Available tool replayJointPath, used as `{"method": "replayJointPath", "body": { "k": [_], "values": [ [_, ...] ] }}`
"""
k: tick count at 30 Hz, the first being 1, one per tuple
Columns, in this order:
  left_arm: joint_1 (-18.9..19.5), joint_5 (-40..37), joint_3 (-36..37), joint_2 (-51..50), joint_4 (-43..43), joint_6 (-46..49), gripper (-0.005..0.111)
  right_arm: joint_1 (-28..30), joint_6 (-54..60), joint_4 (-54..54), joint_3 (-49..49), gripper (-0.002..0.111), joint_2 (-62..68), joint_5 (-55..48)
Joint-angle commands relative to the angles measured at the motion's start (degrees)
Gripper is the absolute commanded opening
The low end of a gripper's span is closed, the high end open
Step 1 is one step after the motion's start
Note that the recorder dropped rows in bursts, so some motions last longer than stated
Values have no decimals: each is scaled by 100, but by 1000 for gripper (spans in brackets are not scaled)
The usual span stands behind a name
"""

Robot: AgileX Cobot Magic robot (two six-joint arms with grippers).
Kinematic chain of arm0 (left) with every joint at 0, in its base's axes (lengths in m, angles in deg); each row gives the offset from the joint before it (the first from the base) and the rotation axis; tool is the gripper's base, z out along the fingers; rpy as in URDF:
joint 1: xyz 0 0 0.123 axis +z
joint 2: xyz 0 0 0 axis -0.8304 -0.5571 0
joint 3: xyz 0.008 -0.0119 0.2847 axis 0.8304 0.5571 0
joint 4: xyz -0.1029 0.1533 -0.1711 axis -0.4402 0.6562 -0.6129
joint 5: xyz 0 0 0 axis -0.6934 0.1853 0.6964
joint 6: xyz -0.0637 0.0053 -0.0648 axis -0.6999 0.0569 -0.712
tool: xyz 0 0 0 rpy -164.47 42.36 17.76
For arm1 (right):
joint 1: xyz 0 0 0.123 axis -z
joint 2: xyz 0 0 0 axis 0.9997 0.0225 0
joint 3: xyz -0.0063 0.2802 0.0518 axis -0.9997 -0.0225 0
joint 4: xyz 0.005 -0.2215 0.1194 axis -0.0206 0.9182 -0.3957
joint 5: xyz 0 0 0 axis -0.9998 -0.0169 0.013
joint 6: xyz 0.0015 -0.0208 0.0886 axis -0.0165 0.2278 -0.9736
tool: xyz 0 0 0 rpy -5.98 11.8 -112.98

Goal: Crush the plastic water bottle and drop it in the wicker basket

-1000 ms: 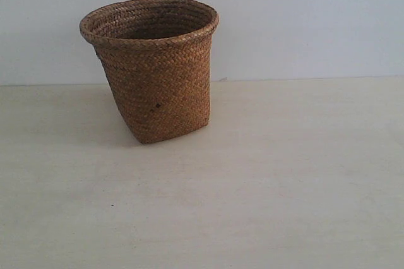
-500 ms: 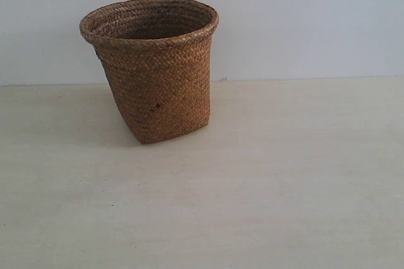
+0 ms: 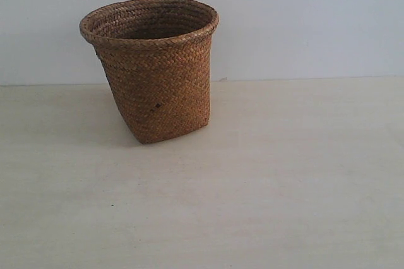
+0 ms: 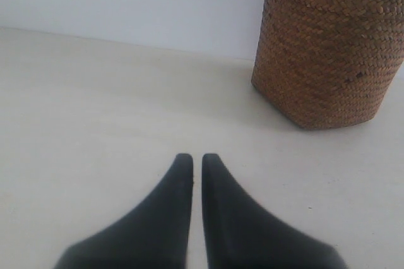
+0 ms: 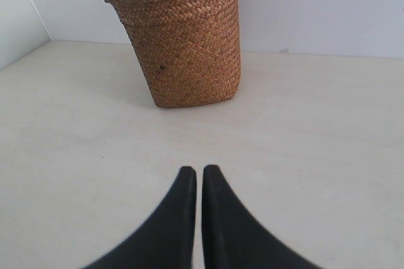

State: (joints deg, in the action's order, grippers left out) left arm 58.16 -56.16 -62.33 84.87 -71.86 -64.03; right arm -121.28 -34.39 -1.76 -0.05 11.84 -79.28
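Note:
The wicker basket (image 3: 151, 70) stands upright on the pale table, left of centre in the exterior view, brown with a rolled rim and herringbone weave. It also shows in the left wrist view as the basket (image 4: 328, 48) and in the right wrist view as the basket (image 5: 180, 35). The plastic water bottle shows in no view. My left gripper (image 4: 197, 158) is shut with nothing between its black fingers, well above bare table, well short of the basket. My right gripper (image 5: 198, 170) is shut and empty too, facing the basket from a distance. Neither gripper appears in the exterior view.
A pale table (image 3: 284, 174) runs back to a white wall (image 3: 303, 23) behind the basket. A second wall (image 5: 19, 16) meets the table at one side in the right wrist view.

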Motion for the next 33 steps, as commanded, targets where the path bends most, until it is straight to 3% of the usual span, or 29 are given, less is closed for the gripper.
{"method": "replayJointPath", "body": {
  "k": [1, 10, 17, 21, 29, 33],
  "values": [
    [25, -5, 21, 22, -2, 26, 4, 6, -27, 12, -29, 0, -5, 68],
    [25, -5, 21, 22, -2, 26, 4, 6, 6, 217, -29, 0, -181, 68],
    [25, -5, 21, 22, -2, 41, 4, 177, 359, 666, -29, 0, -1268, 68],
    [25, -5, 21, 22, -2, 41, 4, 838, 572, 769, -29, 0, -1453, 68],
    [25, -5, 21, 22, -2, 41, 4, 2818, 635, 817, -29, 0, -1453, 70],
    [25, -5, 21, 22, -2, 41, 4, 3393, 712, 817, -286, 0, -1453, 223]
  ]
}}
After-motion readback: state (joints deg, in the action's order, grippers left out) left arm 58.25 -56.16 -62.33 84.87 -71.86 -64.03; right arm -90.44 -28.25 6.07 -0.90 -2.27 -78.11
